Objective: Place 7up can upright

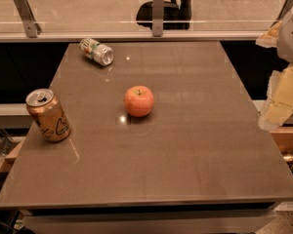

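Bench (185,145): glossy, smooth brown slab; cylinders roll freely on it. My gripper (276,108) hangs beyond the right edge, well apart from everything; it is fully open. Bronze can (49,115): stands at left. Apple (139,101): round, central. 7up can (96,51): thin aluminium, lying sideways, far left; a glancing contact could roll it off or dent it.

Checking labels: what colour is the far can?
7up can: silver-white, green-red markings, camera view; gripper at right edge.

The 7up can (96,51) lies on its side at 11 o'clock on the table (195,145), near the far edge. Body silver-white with green and red markings; shiny end faces 4 o'clock. The gripper (278,106) hangs at 3 o'clock, well apart.
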Motion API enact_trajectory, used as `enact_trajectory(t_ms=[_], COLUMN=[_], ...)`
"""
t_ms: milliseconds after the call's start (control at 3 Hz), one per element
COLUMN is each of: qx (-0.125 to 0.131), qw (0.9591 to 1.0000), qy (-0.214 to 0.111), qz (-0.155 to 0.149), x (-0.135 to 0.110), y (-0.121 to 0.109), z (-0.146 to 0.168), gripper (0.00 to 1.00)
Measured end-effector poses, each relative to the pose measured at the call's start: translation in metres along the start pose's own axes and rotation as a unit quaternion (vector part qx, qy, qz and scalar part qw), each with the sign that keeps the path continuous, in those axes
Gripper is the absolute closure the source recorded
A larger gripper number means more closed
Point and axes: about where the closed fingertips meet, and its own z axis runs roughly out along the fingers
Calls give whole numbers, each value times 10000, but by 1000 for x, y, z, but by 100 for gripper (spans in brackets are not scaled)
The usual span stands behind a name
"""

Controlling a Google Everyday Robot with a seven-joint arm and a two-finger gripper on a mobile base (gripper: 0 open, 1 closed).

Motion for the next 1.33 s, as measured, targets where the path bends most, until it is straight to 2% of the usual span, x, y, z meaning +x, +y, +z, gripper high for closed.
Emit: enact_trajectory(t_ms=[333, 667, 1000, 1333], qx=[49, 68, 130, 247], qw=[10000, 9995, 9933, 9862], qy=[3, 104, -140, -523], qz=[-33, 290, 1139, 1553], x=[-3, -9, -21, -50], y=[-5, -27, -54, -78], z=[-4, -11, -32, -54], gripper=[0, 0, 0, 0])
